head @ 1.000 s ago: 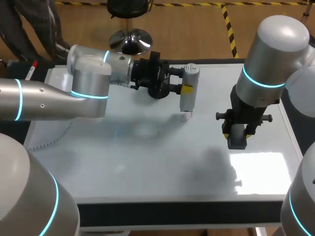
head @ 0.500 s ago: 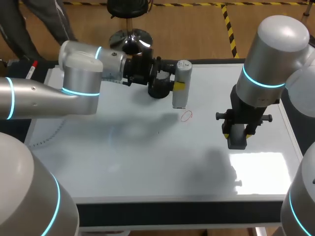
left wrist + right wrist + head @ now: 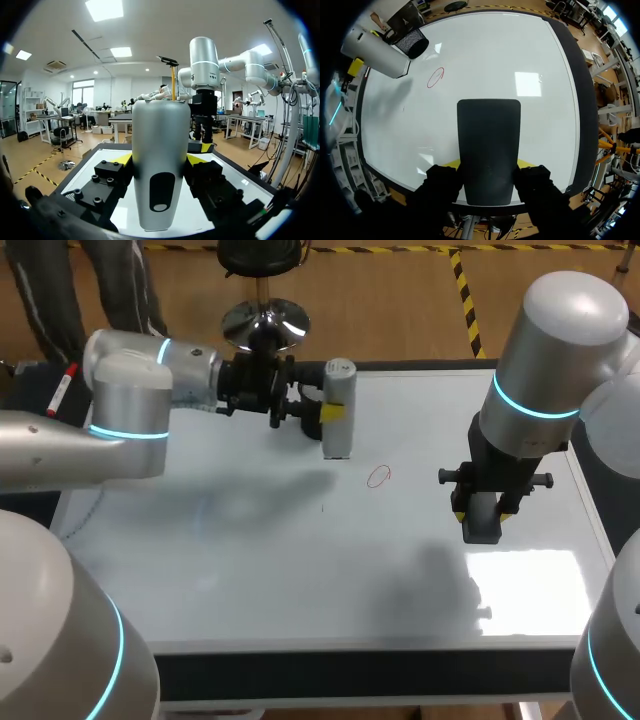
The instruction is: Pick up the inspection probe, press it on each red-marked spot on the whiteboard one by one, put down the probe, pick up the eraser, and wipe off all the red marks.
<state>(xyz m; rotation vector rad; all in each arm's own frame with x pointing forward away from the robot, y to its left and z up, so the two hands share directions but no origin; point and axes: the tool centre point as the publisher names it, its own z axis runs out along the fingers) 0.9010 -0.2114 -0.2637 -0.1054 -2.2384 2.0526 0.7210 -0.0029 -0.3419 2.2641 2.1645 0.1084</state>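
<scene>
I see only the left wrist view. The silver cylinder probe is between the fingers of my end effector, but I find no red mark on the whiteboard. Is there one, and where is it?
Observer: Yes. The head view shows one small red oval mark on the flat white whiteboard. It lies beside the silver cylindrical probe, toward the right arm's side.
Operator: Is the probe tip on it?
Observer: No. In the right wrist view the probe's dark tip is clear of the oval, with bare board between them.
Operator: What does the right end effector hold?
Observer: The right end effector is shut on the dark grey rectangular eraser, apart from the mark.
</scene>
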